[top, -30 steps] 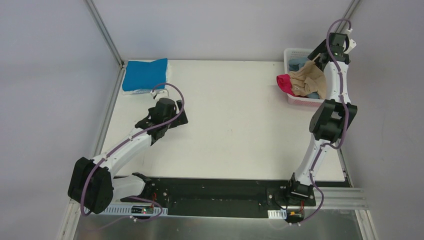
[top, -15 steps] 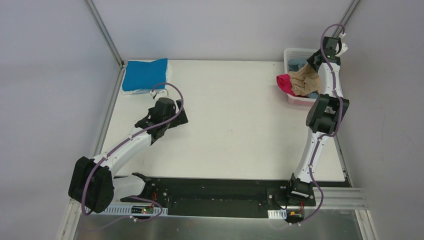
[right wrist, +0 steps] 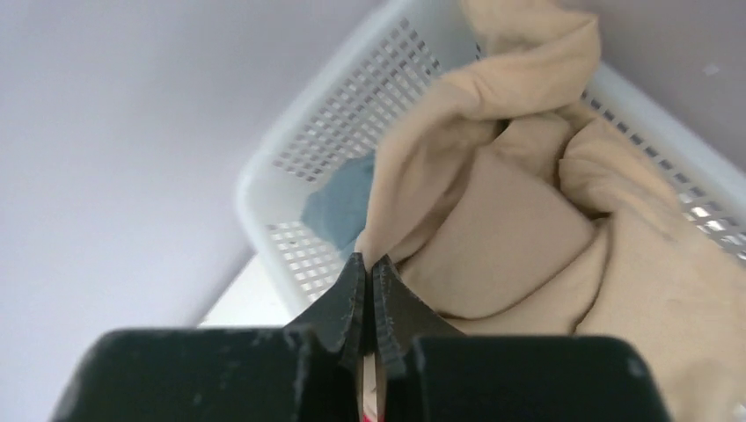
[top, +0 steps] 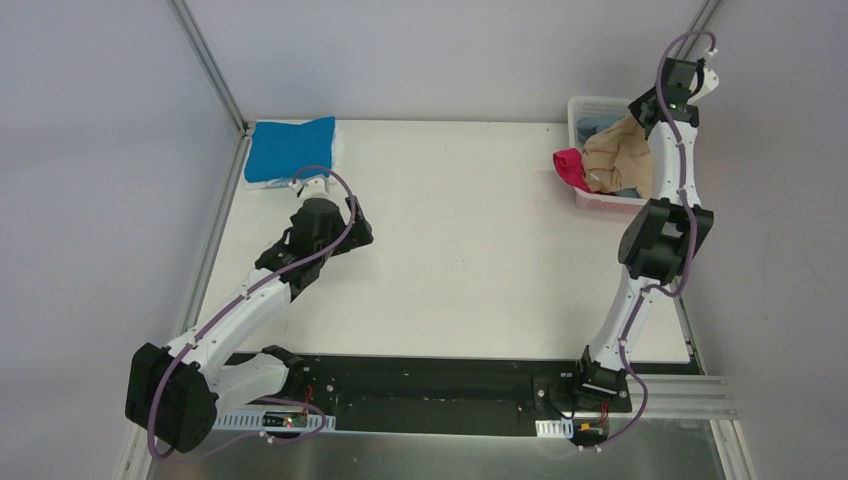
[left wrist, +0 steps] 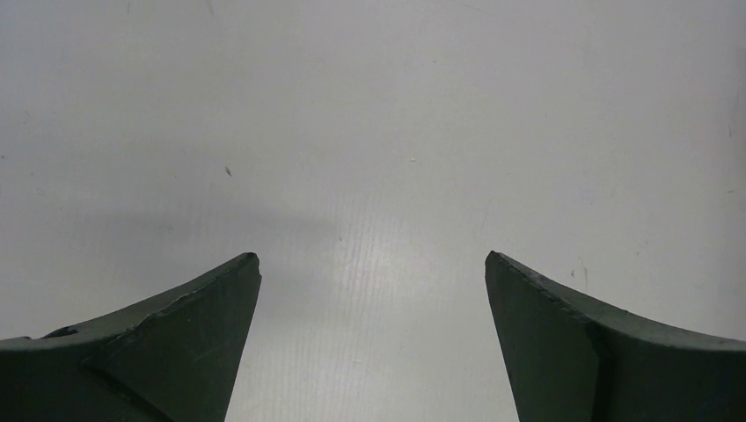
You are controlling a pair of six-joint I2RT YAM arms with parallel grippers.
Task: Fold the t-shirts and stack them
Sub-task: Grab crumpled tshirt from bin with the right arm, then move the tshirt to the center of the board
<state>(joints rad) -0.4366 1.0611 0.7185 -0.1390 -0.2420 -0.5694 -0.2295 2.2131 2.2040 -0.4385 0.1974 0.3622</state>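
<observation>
A folded blue t-shirt point(top: 290, 148) is seen at the counter's point(top: 480, 250) far-left corner; the left tool point(left wrist: 371, 256) is held spread above bare counter. At the right, in the basket point(right wrist: 334, 114), the tan t-shirt point(right wrist: 519, 229) — soft, light, limp — is pinched at a bunched fold by the right tool point(right wrist: 368, 260); a hem is judged the better hold.

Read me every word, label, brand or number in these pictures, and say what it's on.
None can be read. The blue t-shirt, tan t-shirt, pink t-shirt, white basket and table show no print. Any marking on the small circuit boards at the near edge is too small to read.
</observation>
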